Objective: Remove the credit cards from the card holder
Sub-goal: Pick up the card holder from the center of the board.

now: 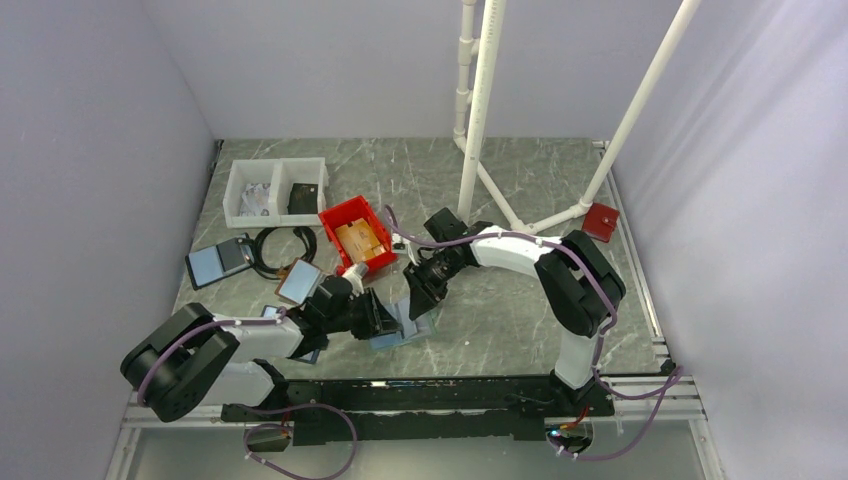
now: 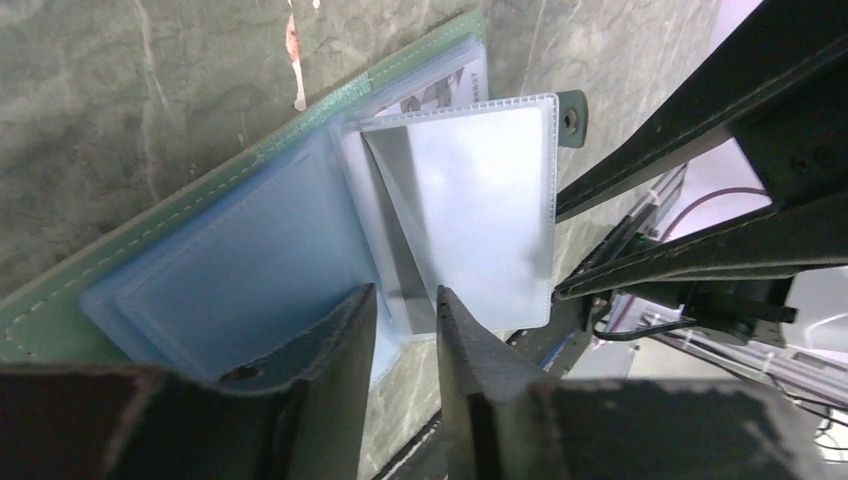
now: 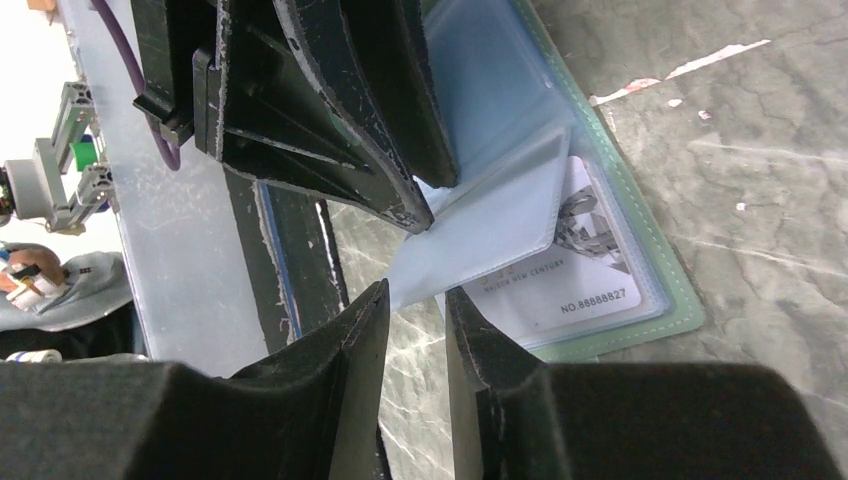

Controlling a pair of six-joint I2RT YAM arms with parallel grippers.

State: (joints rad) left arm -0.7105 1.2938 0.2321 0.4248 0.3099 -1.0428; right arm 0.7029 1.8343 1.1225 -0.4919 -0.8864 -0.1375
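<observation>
- The holder [image 1: 408, 332] lies open on the table [image 1: 520, 310], between both grippers.
- It has a teal-green stitched rim and pale blue clear pockets; one clear leaf [image 2: 470, 200] stands lifted.
- A pale card [image 3: 585, 275] printed NO.88888827 sits pocketed.
- Left gripper [image 2: 405, 300]: jaws narrowly apart astride the leaf's edge; I cannot tell whether they pinch it.
- Right gripper [image 3: 417, 295]: likewise, at the opposite edge.

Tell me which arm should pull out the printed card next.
Right, probably. The left gripper has its tips at the raised clear sleeve, while the printed card lies uncovered in the card holder, just beside the right gripper and its narrowly open fingers.
</observation>
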